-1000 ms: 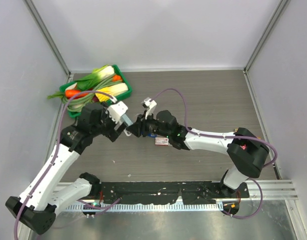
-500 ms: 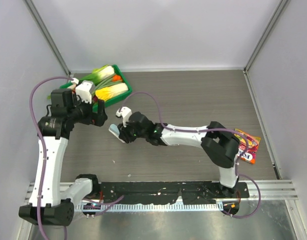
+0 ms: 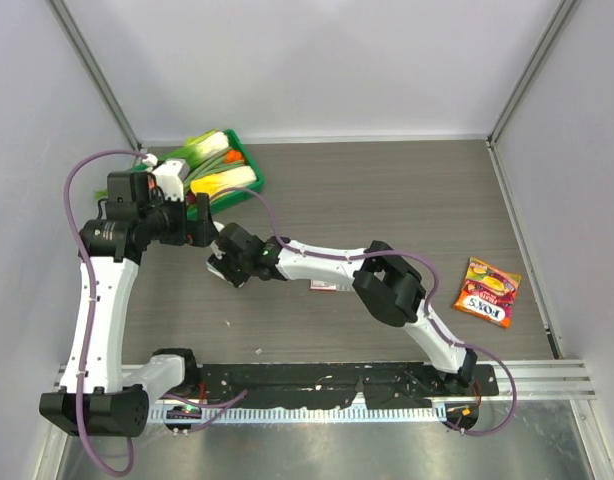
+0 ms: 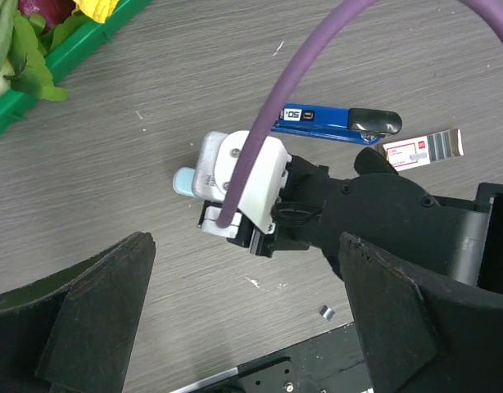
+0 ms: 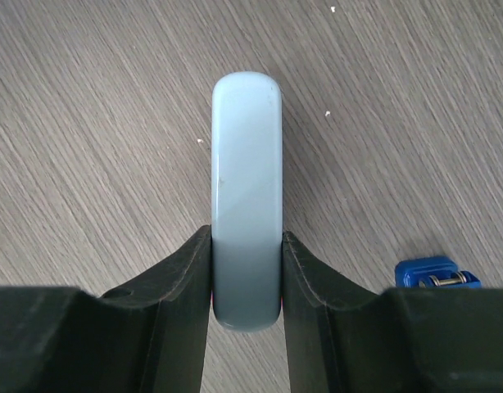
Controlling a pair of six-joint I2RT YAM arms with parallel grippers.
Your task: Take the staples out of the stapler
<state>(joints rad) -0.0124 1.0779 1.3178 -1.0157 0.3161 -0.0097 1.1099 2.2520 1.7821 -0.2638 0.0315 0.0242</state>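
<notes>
Right gripper (image 5: 246,237) clamped on pale blue-grey stapler (image 5: 246,184), at table (image 3: 417,200) left side, near green tray (image 3: 255,172); left gripper (image 4: 245,241) spread wide, empty, just beside

Orange sweet packet (image 3: 485,292) reads "FOX'S", well apart from both jaws. Blue tool (image 4: 325,123) just beside the right jaws bears a white label, "50".

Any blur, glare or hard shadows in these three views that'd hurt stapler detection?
Top external: even light, soft shadows, mild sheen on the metal strip at the near edge. Left wrist: purple cable and left gripper's fingers loom close, slightly soft; table sharp. Right wrist: stapler sharp, shaded darker between right gripper's fingers, no glare.
</notes>
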